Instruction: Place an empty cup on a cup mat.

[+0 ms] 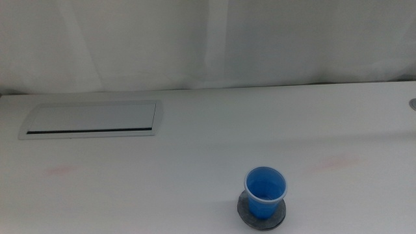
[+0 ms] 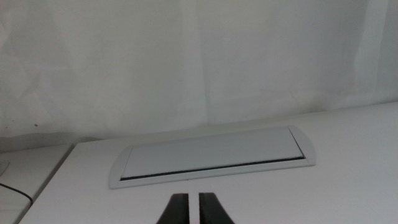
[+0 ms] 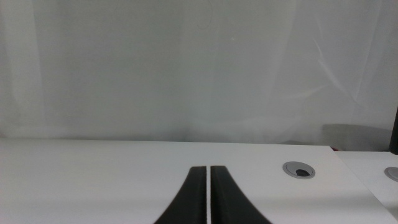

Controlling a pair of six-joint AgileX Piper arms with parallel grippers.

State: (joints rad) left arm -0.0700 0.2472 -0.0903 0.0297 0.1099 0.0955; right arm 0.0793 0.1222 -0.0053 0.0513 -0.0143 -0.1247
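Middle view: we see the cup standing upright on the cup mat, near the front edge of the table. The mat's grey rim shows around the cup's base, and the cup's interior appears empty. Neither arm enters this view, so we place both grippers well apart from the cup and mat, touching neither.

Left wrist view: we see the left gripper with its 2 dark jaws nearly pressed together, only a thin pale line between them, and nothing pinched. Beyond the jaw tips, straight ahead, lies the long white panel with its dark slot, set flat in the table. The cup is not visible from here.

Right wrist view: we see the right gripper with its 2 jaws likewise drawn together to a narrow slit, holding nothing. Ahead of the jaws and off to 1 side sits a round grey grommet in the table surface. A white curtain hangs behind the table.
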